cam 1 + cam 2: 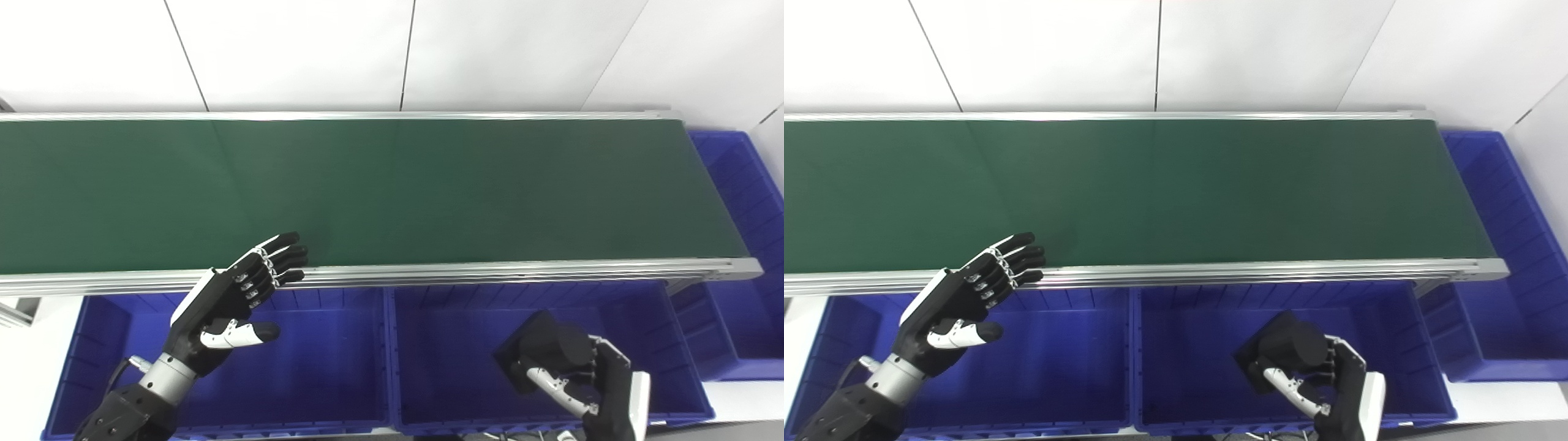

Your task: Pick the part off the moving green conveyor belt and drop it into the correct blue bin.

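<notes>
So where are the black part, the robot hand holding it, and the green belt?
black part (539, 343): left eye view, its dark top face.
right robot hand (597, 380): left eye view, its middle.
green belt (1213, 184): right eye view, bare surface.

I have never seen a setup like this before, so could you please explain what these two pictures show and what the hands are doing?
Both pictures come from two cameras side by side on a humanoid robot's head, looking down at its workplace, so they show one scene from slightly different spots. The long dark green strip is a conveyor belt in a silver frame; nothing lies on it right now. Below it, nearer the robot, stand two blue bins, and a third blue bin sits at the belt's right end. The black mechanical hands belong to the robot. Its left hand is open and holds nothing, fingers reaching toward the belt's near edge. Its right hand is closed around a black part, held over the middle bin.
</notes>
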Controlling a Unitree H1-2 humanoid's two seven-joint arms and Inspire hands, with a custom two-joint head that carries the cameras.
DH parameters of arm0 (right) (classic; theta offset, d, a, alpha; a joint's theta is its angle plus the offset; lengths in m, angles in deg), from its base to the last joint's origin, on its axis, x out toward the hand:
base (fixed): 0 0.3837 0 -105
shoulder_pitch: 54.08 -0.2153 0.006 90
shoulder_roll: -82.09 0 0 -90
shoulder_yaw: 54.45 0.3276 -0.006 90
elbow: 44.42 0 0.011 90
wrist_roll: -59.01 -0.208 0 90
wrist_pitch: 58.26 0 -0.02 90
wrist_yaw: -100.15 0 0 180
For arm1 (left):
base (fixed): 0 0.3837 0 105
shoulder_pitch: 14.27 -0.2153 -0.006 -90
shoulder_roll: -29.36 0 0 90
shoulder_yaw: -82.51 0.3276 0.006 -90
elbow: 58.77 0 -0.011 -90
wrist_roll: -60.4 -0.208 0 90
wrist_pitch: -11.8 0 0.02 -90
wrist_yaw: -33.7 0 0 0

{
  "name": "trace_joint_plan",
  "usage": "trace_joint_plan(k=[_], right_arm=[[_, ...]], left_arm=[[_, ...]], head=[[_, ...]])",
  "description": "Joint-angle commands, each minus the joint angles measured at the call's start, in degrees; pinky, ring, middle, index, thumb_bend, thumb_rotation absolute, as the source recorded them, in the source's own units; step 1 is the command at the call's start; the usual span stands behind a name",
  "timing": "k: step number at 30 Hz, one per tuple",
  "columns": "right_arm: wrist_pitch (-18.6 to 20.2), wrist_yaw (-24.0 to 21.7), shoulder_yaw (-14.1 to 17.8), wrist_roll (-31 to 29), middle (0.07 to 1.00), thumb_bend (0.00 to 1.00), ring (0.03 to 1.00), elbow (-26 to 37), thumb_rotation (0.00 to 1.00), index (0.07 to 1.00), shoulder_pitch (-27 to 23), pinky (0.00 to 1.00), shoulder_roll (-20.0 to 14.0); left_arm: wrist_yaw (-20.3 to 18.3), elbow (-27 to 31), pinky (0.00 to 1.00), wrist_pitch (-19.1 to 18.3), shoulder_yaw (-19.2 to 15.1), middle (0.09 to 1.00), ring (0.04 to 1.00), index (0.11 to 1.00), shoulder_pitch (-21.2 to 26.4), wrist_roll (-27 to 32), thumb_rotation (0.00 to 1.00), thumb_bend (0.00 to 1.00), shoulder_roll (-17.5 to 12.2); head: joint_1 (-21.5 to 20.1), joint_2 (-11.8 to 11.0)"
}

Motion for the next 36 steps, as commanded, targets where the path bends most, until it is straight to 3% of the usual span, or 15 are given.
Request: trace_joint_plan(k=[1,7,22,24,25,27,30,36], right_arm=[[-5.0,1.9,0.1,0.1,0.47,0.53,0.467,-1.0,0.0,0.499,-0.8,0.39,-0.6],[-5.5,2.6,0.1,-0.6,0.484,0.53,0.48,-4.7,0.0,0.49,-2.5,0.41,-0.9],[-4.0,3.3,-0.6,0.7,0.482,0.53,0.477,-4.5,0.0,0.495,-3.2,0.38,-0.8],[-3.3,2.5,-0.8,0.2,0.475,0.52,0.523,-3.7,0.0,0.518,-2.8,0.42,-0.9],[-2.8,1.1,-1.1,-0.6,0.626,0.63,0.644,-3.2,0.04,0.67,-2.6,0.54,-1.4],[-1.8,-1.2,-1.8,-1.6,0.734,0.7,0.724,-2.7,0.07,0.776,-2.3,0.62,-2.4],[0.6,-3.2,-2.6,-1.1,0.909,0.75,0.876,-1.8,0.22,0.941,-2.0,0.77,-3.4],[3.3,-4.8,-3.4,-0.2,0.963,0.7,0.934,-0.5,0.29,0.999,-1.8,0.83,-4.2]], left_arm=[[-0.3,2.5,0.84,0.5,-0.5,0.855,0.862,0.88,0.3,0.9,0.37,1.0,-0.3],[-0.3,2.8,0.85,0.2,-0.5,0.857,0.866,0.883,0.0,1.2,0.37,1.0,-0.3],[0.2,3.5,0.84,0.0,-0.2,0.854,0.862,0.882,-0.4,0.4,0.38,1.0,0.0],[0.2,3.3,0.84,0.2,-0.2,0.856,0.861,0.881,-0.4,0.3,0.38,1.0,0.1],[0.2,3.3,0.84,0.1,-0.2,0.857,0.863,0.881,-0.4,0.4,0.37,1.0,0.1],[0.2,3.3,0.84,-0.1,-0.2,0.857,0.865,0.881,-0.4,0.5,0.37,1.0,0.2],[0.1,3.3,0.84,0.1,-0.1,0.86,0.868,0.881,-0.4,0.5,0.37,1.0,0.2],[0.0,3.0,0.84,0.4,0.1,0.858,0.866,0.882,-0.4,0.2,0.38,1.0,0.3]], head=[[0.0,0.0],[0.4,0.0],[1.2,-0.1],[1.3,-0.1],[1.3,-0.2],[1.3,-0.2],[1.8,-0.1],[2.0,-0.3]])
